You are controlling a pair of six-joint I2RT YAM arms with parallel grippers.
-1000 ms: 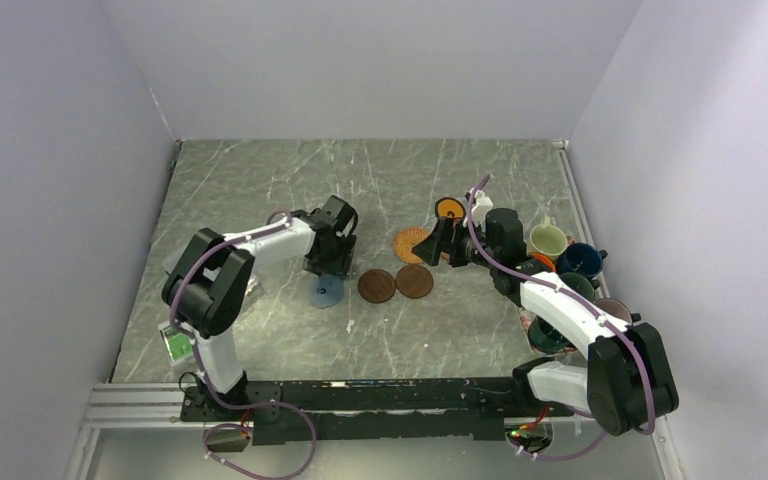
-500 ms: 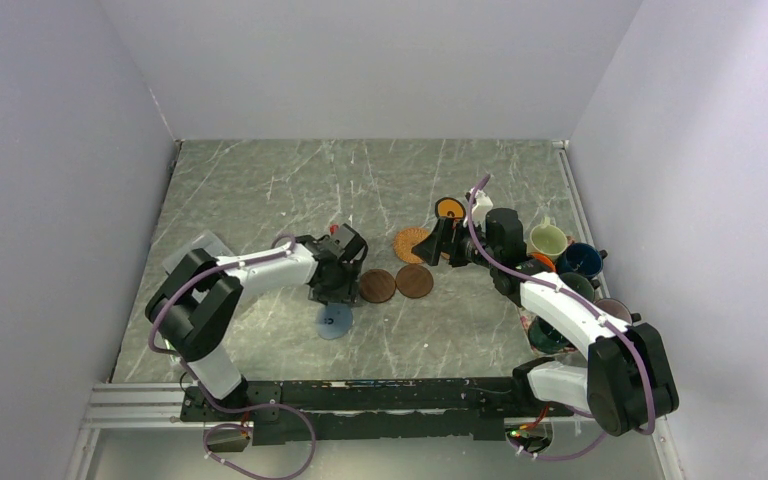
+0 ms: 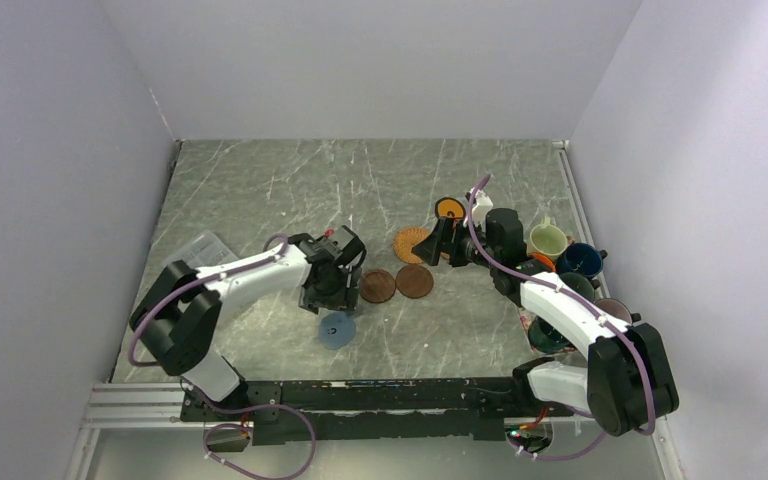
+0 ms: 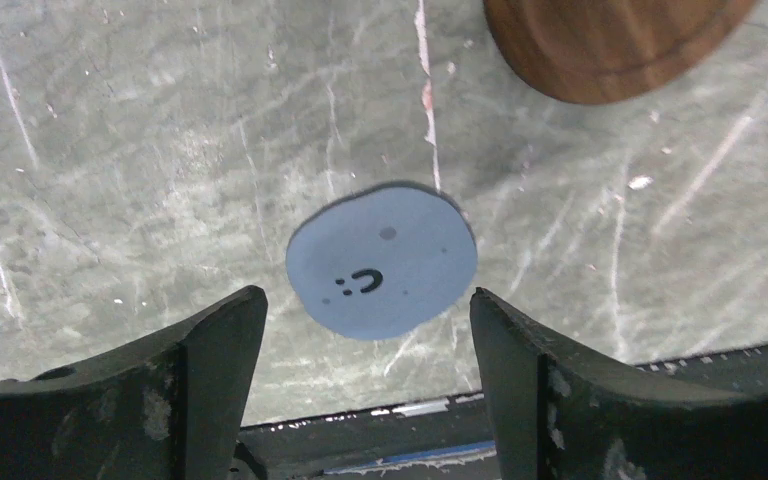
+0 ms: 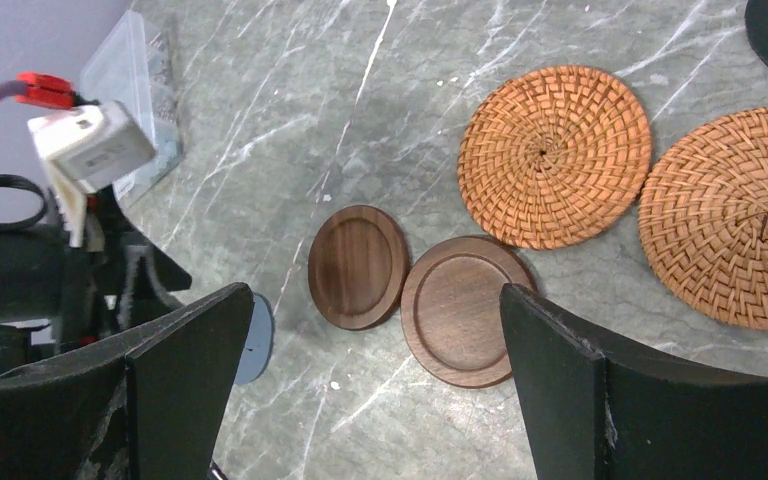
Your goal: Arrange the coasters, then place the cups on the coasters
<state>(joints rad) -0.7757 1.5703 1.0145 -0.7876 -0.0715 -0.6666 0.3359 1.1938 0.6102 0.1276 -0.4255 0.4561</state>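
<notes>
Coaster-arranging step is in hand; the cups (image 3: 563,252) are parked at the bench's right edge. The blue coaster (image 4: 381,262) is laid flat toward the near edge, near the brown coasters (image 5: 357,266). The left pincer (image 4: 365,305) is part open above it, nothing gripped. The right pincer (image 5: 375,300) is wide open, empty. Next, judged: the blue coaster must be gripped by its thin rim.

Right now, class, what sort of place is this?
Likely a robot lab test cell: plain walls box in a marbled table, two arms bolted to a rail, coasters and cups as props.
</notes>
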